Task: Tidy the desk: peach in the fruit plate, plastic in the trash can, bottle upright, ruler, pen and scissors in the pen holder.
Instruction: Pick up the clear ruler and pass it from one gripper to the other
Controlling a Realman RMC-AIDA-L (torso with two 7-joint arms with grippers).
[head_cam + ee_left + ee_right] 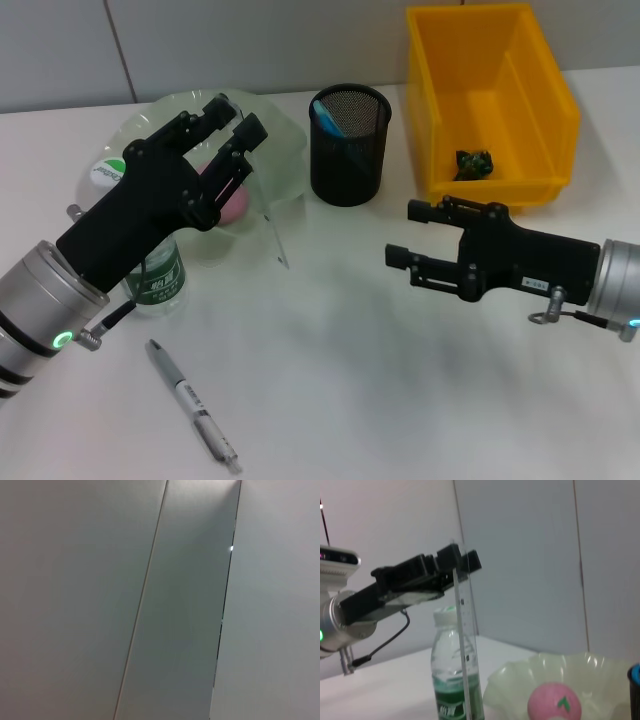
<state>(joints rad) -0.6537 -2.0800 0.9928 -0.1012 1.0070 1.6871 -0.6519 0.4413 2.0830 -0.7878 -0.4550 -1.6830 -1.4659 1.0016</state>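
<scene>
The left gripper [232,118] pinches a clear plastic ruler [268,215] hanging below it, the pink peach [232,200] plated beneath. The grey pen [193,404] lies unplaced nearer the robot. The black mesh pen holder [349,144] stands rightward. The right gripper [404,235] waits spread, empty.

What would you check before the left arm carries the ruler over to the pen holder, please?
1. Ruler gripped by the left gripper: ok, it hangs from the fingers, as the right wrist view confirms.
2. Pen holder upright with room: ok, only a blue item shows inside.
3. Right gripper out of the path: ok, it sits open, in front of the yellow bin.
4. Bottle upright: ok, beside the left arm.
5. Peach in fruit plate: ok.
6. Pen stowed: not ok, it lies on the desk.
</scene>
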